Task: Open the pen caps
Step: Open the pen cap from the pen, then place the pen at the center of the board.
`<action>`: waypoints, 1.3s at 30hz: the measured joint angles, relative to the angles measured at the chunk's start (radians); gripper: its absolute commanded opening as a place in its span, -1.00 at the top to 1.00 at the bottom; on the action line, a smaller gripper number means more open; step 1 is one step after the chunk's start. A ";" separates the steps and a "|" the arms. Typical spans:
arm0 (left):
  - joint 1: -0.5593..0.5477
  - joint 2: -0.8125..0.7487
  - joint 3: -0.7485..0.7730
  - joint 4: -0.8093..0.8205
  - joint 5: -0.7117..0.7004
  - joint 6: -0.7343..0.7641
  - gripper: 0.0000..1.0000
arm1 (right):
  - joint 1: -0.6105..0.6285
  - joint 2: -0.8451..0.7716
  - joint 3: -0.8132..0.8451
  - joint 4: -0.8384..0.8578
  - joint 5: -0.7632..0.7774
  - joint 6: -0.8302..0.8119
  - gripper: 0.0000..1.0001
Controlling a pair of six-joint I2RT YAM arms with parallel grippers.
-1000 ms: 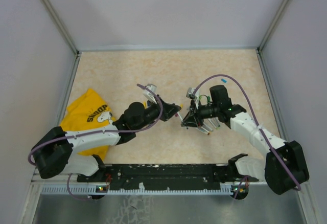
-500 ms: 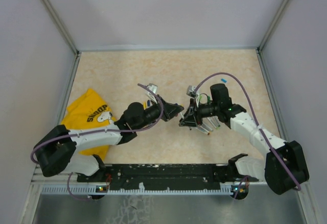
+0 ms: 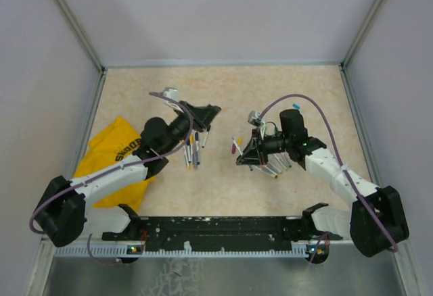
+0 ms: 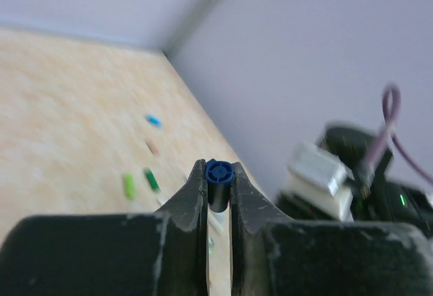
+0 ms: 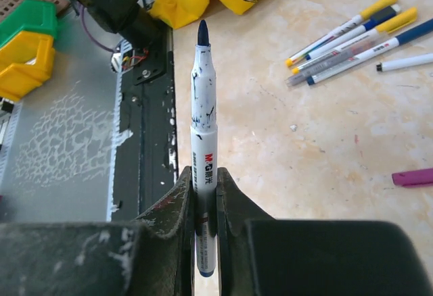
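The left gripper (image 4: 218,167) is clenched on a blue cap (image 4: 219,174), holding it off the table (image 3: 223,90). The right gripper (image 5: 203,171) grasps an uncapped pen (image 5: 204,107) by its white barrel, with the dark tip pointing away from the wrist. Loose pens (image 5: 352,36) lie clustered on the table beside a yellow cloth (image 3: 101,167). A purple cap (image 5: 414,176) lies apart from them. Green caps (image 4: 128,186) lie on the table near the right arm.

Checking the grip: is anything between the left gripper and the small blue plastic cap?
Nothing visible does. The left gripper is shut directly on the small blue plastic cap, its jaws pressing both sides.
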 measured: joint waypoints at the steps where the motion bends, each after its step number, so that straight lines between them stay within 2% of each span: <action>1: 0.040 -0.016 0.012 -0.001 -0.013 0.003 1.00 | 0.000 0.000 0.000 0.001 -0.010 0.000 1.00; 4: 0.121 -0.049 0.022 -0.002 -0.044 0.007 1.00 | 0.001 0.000 0.000 0.000 -0.026 -0.001 1.00; 10: 0.189 -0.073 0.018 -0.040 -0.021 0.008 1.00 | 0.002 -0.007 0.002 -0.055 -0.003 -0.064 1.00; 15: 0.217 -0.167 -0.045 -0.069 0.006 0.022 1.00 | 0.005 -0.027 0.015 -0.208 0.175 -0.229 1.00; 22: 0.221 -0.279 -0.151 -0.123 0.039 0.080 1.00 | 0.037 -0.034 0.015 -0.320 0.399 -0.366 1.00; 26: 0.221 -0.305 -0.192 -0.206 0.029 0.151 1.00 | 0.099 0.016 0.015 -0.360 0.508 -0.404 1.00; 32: 0.221 -0.379 -0.214 -0.323 -0.056 0.269 1.00 | 0.146 0.074 0.013 -0.375 0.624 -0.415 1.00; 39: 0.221 -0.465 -0.277 -0.349 -0.143 0.335 1.00 | 0.211 0.170 0.013 -0.351 0.755 -0.382 1.00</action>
